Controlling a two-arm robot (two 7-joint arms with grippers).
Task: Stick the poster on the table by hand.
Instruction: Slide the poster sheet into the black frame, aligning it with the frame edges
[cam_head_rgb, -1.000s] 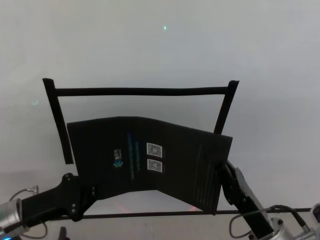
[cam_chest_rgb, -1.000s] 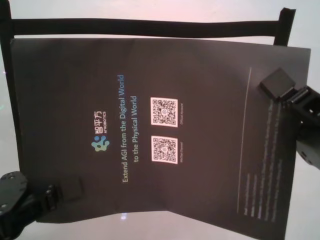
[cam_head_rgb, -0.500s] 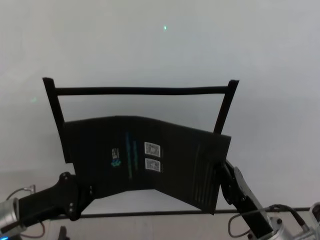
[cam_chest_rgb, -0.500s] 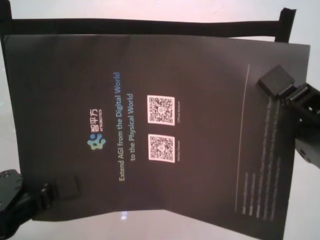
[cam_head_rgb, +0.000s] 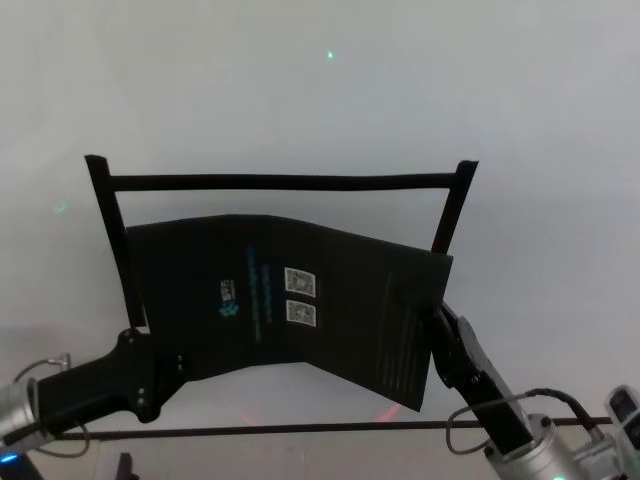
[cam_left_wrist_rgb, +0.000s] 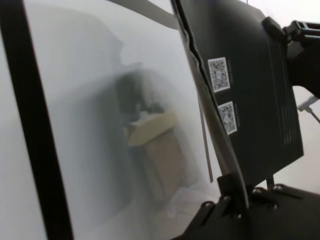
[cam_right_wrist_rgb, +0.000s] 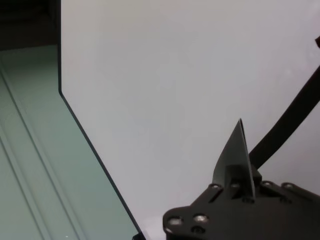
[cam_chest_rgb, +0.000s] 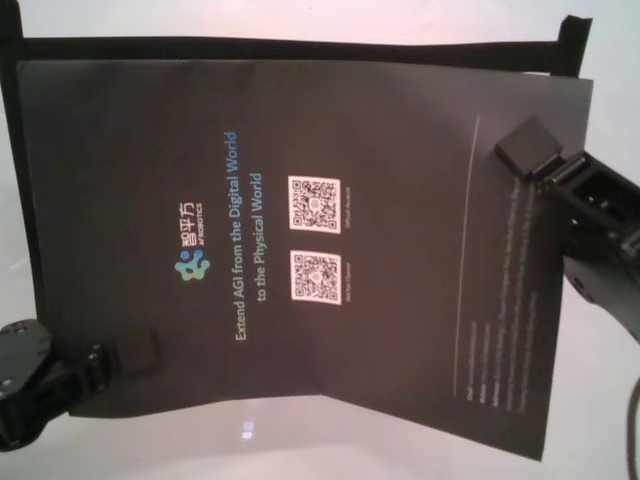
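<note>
— Black poster (cam_head_rgb: 290, 300) is held above the table (cam_head_rgb: 320, 90), creased, inside the tape frame (cam_head_rgb: 280, 183)?
— Yes. Left gripper (cam_chest_rgb: 125, 362) pinches its 7 o'clock corner; right gripper (cam_chest_rgb: 540, 165) is clamped on the 3 o'clock edge.
— Progress?
— Still being carried into place, I'd judge. Laying flat and pressing down remain.

Poster (cam_head_rgb: 300, 305): carried further from the robot and a little leftward, its far edge closer to the far tape strip (cam_head_rgb: 280, 183) than a second ago.
Left gripper (cam_chest_rgb: 135, 355): moved with its corner.
Right gripper (cam_chest_rgb: 530, 152): likewise shifted leftward and forward.
</note>
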